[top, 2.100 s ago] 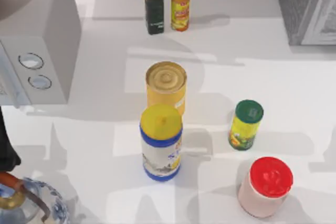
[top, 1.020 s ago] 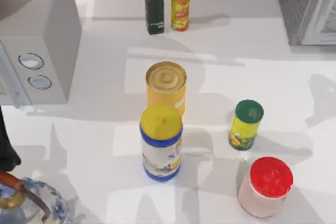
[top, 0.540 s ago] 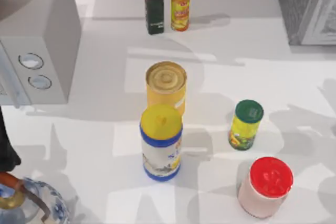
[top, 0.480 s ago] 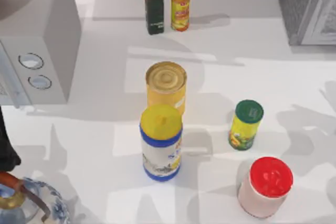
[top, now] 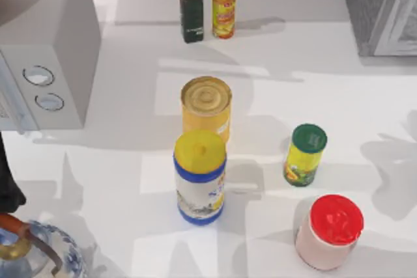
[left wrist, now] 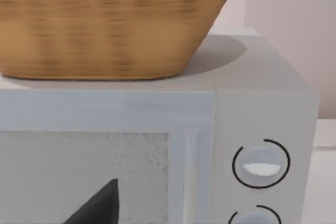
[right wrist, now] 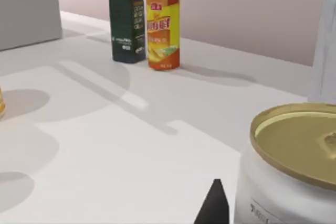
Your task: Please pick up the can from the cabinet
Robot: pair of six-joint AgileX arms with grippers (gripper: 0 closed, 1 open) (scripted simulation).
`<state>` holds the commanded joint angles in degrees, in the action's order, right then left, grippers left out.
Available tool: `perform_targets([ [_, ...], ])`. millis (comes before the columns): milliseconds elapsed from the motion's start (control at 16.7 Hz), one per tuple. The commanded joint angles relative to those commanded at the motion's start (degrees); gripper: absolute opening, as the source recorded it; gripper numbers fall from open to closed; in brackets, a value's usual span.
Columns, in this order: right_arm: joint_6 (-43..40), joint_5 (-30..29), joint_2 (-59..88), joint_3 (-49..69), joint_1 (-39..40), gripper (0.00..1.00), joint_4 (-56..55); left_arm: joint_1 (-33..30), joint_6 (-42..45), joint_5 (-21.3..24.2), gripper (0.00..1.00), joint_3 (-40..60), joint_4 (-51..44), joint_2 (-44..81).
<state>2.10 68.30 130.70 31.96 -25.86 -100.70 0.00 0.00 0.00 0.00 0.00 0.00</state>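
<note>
The white tabletop (top: 326, 56) carried everything. A microwave (top: 45, 63) sat at its left edge. The can (top: 206, 107), gold lid up, stood upright near the middle, apparently clear for grasping, just behind a yellow-capped jar (top: 199, 177). Neither hand's opening could be told.

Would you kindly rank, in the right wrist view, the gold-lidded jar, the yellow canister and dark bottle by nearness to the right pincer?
From the right pincer:
1. gold-lidded jar, close beside it.
2. yellow canister, back near the wall.
3. dark bottle, just past the canister.
</note>
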Motion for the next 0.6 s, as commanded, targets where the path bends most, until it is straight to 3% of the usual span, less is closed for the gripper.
perform_targets([
  [600, -0.4, -4.4, 1.9, 2.5, 4.4, 0.0, 1.0, 0.0, 0.0, 0.0, 1.0, 0.0, 0.0, 0.0],
])
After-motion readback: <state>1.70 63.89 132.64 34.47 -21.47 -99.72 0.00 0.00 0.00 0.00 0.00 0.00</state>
